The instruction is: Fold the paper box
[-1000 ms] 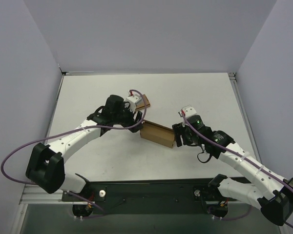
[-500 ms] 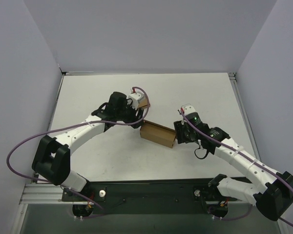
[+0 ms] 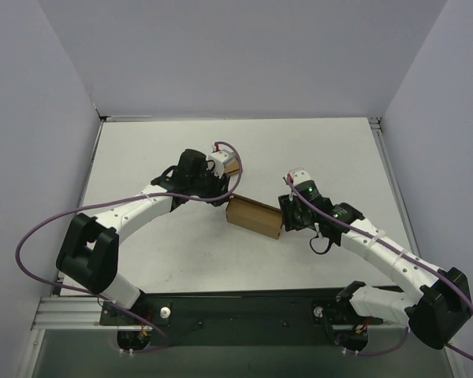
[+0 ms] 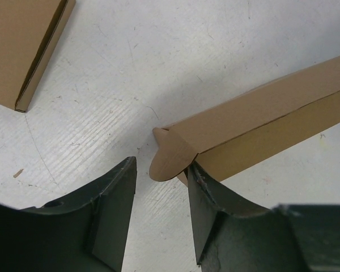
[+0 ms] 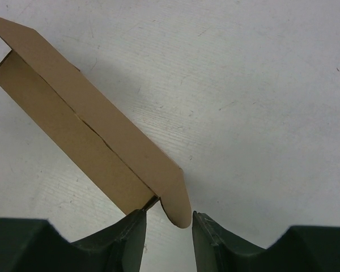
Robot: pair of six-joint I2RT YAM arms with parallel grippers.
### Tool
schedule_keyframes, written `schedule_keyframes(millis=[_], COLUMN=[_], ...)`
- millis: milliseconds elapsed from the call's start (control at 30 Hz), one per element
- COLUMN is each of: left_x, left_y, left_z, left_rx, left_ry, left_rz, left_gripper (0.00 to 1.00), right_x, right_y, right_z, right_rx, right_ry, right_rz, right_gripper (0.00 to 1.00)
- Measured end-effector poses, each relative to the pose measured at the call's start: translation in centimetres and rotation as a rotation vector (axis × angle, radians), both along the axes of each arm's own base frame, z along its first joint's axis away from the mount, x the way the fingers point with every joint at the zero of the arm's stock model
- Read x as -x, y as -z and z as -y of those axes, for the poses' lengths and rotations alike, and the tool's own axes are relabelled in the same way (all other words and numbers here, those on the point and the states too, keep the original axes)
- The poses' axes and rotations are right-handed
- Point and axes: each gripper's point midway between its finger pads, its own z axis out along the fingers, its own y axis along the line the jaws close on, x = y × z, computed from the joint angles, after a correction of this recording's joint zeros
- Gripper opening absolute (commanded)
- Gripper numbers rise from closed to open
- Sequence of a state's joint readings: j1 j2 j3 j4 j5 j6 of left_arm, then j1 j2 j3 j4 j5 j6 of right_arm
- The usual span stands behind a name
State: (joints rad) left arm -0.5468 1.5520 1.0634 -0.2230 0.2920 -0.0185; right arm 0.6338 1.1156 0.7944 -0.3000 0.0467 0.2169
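Observation:
The paper box [image 3: 254, 216] lies as a long brown folded piece in the middle of the table. My left gripper [image 3: 223, 197] stands at its left end and my right gripper [image 3: 285, 214] at its right end. In the left wrist view a rounded tab [image 4: 169, 157] of the paper box [image 4: 260, 119] sticks out just ahead of the right finger [image 4: 203, 192]; the left gripper [image 4: 161, 175] is open with the tab between its jaws. In the right wrist view the right gripper [image 5: 169, 222] is open, narrowly set around another rounded tab [image 5: 178, 201] of the paper box [image 5: 85, 130], with small gaps.
A smaller flat brown cardboard box [image 4: 22, 51] lies on the table just beyond my left gripper; from above, only its edge [image 3: 235, 162] shows past the left wrist. White walls close the table [image 3: 323, 150] at the back and both sides.
Both grippers have narrowed. The left wrist moved a little away from me, covering more of the small box. The right gripper edged closer to the paper box's end.

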Motion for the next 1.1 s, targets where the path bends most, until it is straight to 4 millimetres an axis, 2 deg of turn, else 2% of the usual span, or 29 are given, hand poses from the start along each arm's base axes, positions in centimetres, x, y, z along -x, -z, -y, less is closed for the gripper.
schedule_keyframes(millis=[200, 300, 400, 533, 633, 700, 1100], left_x=[0.0, 0.0, 0.0, 0.2, 0.3, 0.2, -0.3], left_y=[0.0, 0.0, 0.0, 0.0, -0.3, -0.7, -1.7], left_z=[0.0, 0.0, 0.1, 0.3, 0.7, 0.9, 1.1], left_rx=[0.001, 0.001, 0.004, 0.019, 0.04, 0.053, 0.117], left_ry=[0.0, 0.0, -0.002, -0.002, 0.0, -0.006, -0.131], left_rz=[0.001, 0.0, -0.003, -0.019, -0.03, -0.034, -0.106], left_gripper=[0.44, 0.39, 0.3, 0.16, 0.08, 0.01, 0.0], right_x=[-0.1, -0.1, 0.0, -0.1, -0.2, -0.3, -0.7], right_y=[0.7, 1.0, 1.3, 1.4, 1.3, 1.2, 0.8], right_z=[-0.1, -0.1, -0.1, -0.1, -0.1, -0.2, -0.8], right_rx=[0.011, 0.019, 0.025, 0.028, 0.027, 0.029, 0.137], right_ry=[0.002, 0.003, 0.003, 0.002, 0.001, 0.0, -0.011], right_rz=[-0.02, -0.03, -0.038, -0.041, -0.038, -0.037, -0.01], right_gripper=[0.32, 0.24, 0.2, 0.05, 0.0, 0.0, 0.0])
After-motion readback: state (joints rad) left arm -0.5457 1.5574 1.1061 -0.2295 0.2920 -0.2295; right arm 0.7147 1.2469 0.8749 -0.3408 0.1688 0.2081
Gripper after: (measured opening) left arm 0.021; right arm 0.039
